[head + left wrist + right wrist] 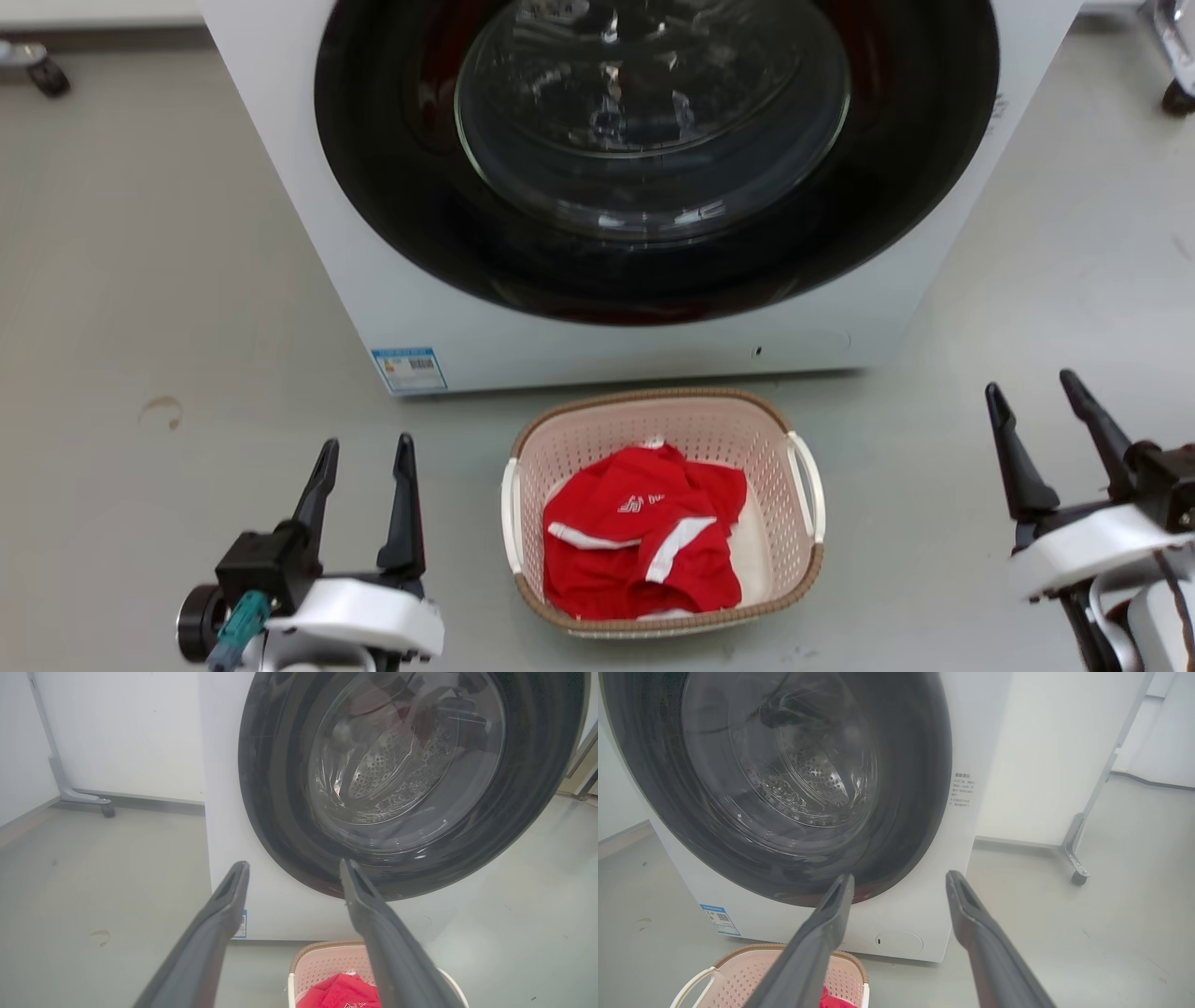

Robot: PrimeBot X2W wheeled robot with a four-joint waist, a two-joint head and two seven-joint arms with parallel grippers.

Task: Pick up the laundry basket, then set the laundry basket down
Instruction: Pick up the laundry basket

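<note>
Two grippers, and I saw both with fingers spread wide, holding nothing: the left gripper low on the left, the right gripper on the right. The basket sat on the floor between them, well apart from each, just in front of the washer. A red garment lay crumpled inside the basket.

**What the edges and the cloth are hiding**

The head view's top edge is cutting off the washing machine above its door. The print on its blue label is showing too small to read. A red garment is covering most of the floor of the laundry basket. Both wrist views' bottom edges are cropping the laundry basket.
</note>
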